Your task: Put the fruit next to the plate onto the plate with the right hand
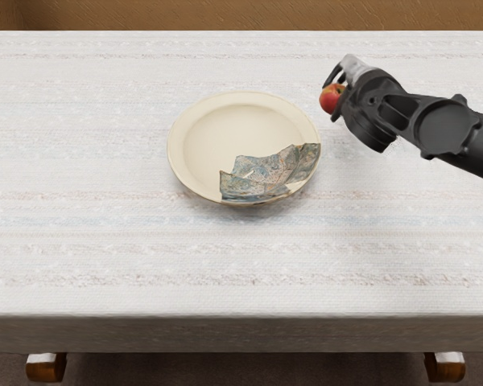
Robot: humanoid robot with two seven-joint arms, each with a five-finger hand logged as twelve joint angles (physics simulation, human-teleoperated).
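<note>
Now, on a pale, woven-textured table [105, 265], the robot's dark right arm [451, 133] reaches in from the right edge. A cream plate [177, 145] sits mid-table, with a patterned blue-grey scrap [266, 173] lying on its near right side. The right hand [362, 92], fingers clamped on a small red fruit [331, 98], holds it just beyond the plate's upper right rim.

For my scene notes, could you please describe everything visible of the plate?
The plate is round, cream and shallow with a raised rim, looking like glazed ceramic. It sits flat on the table near the middle. A crumpled blue-grey patterned scrap lies on its front right part. The fruit, gripped by the right hand, is to its right, not touching.
</note>
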